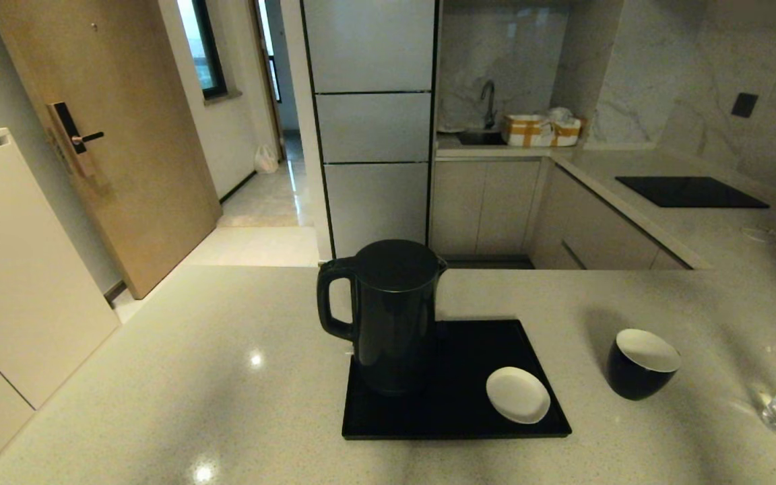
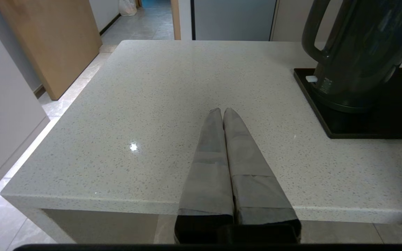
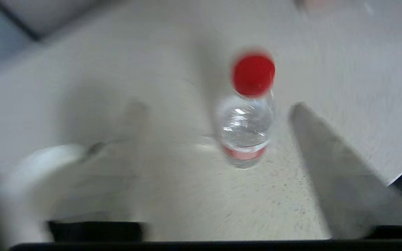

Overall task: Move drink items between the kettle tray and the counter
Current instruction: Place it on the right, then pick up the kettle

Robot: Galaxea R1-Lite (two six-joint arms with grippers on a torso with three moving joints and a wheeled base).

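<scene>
The wide pale beige speckled stone table (image 1: 226,377) is lying nearest to the head camera, glossy and shining under the lamps. On it the flat rectangular black tray with a low rim (image 1: 455,421) is carrying the tall black electric kettle with a loop handle (image 1: 388,316) at its left part and a small white saucer (image 1: 517,395) at its right part. The black handleless cup, white inside (image 1: 640,364), is standing on the table just right of the tray, apart from it. The small clear bottle with a red cap and red label (image 3: 246,115) is standing upright near the right edge of the table.

The right gripper (image 3: 218,108) is hanging above this bottle with its fingers (image 3: 326,153) spread wide and empty; the bottle is showing between them but nothing is touching it. The left gripper (image 2: 223,112) is resting low at the near edge of the table, left of the tray, fingers pressed together and holding nothing.

The bottle is probably light and its thin plastic wall is giving way under pressure, so I judge it is better to take it around the body at the label, where the surface is less slippery, and not at the cap. It is narrow and tall, so a push from one finger can tip it over.
</scene>
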